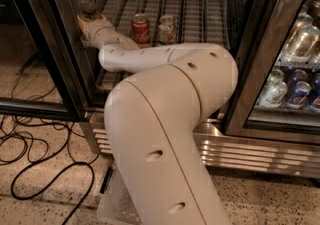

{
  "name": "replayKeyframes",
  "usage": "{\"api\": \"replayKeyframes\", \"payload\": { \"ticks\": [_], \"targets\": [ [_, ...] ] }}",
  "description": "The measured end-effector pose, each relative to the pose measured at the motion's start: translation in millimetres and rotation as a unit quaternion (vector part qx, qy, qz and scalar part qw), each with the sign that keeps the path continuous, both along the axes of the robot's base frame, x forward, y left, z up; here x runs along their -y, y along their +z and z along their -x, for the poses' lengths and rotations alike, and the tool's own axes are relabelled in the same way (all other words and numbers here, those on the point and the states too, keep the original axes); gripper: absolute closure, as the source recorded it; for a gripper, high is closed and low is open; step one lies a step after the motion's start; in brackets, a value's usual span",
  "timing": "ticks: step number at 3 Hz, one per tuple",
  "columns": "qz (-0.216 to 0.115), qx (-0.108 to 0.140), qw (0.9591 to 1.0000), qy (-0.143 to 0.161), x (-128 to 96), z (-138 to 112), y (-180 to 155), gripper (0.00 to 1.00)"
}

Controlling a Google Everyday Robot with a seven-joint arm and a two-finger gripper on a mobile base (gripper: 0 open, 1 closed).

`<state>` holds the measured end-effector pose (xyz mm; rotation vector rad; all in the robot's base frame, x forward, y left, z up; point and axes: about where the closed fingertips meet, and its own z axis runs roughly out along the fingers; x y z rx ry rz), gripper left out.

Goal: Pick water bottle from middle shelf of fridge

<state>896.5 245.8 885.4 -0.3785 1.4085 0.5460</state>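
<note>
The water bottle (86, 2), clear with a white cap, stands at the far left of the middle shelf (200, 14), a wire rack with white ribbed lanes inside the fridge (248, 69). My gripper (86, 20) reaches into the fridge at the end of the cream arm (165, 119). It sits just in front of and below the bottle, at its base. Whether it touches the bottle cannot be told. The arm hides the front of the shelf.
A red cola can (140, 29) and a silver can (165, 29) stand on the same shelf, right of the gripper. The left glass door (30, 44) stands open. The right door (295, 69) is shut over bottles and cans. Black cables (30, 164) lie on the floor. The louvred steel base (250, 154) runs below.
</note>
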Motion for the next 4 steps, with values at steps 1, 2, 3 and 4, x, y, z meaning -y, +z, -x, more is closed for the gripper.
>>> {"api": "replayKeyframes", "payload": {
  "ticks": [1, 2, 3, 4],
  "targets": [
    [-0.030, 0.006, 0.9994, -0.017, 13.1, 15.3, 9.6, 1.00],
    [-0.035, 0.011, 0.9990, -0.026, 16.4, 21.9, 10.0, 1.00],
    [-0.033, 0.018, 0.9988, -0.032, 16.3, 28.0, 14.9, 1.00],
    [-0.017, 0.029, 0.9990, -0.029, 11.9, 35.5, 14.7, 1.00]
  ]
}}
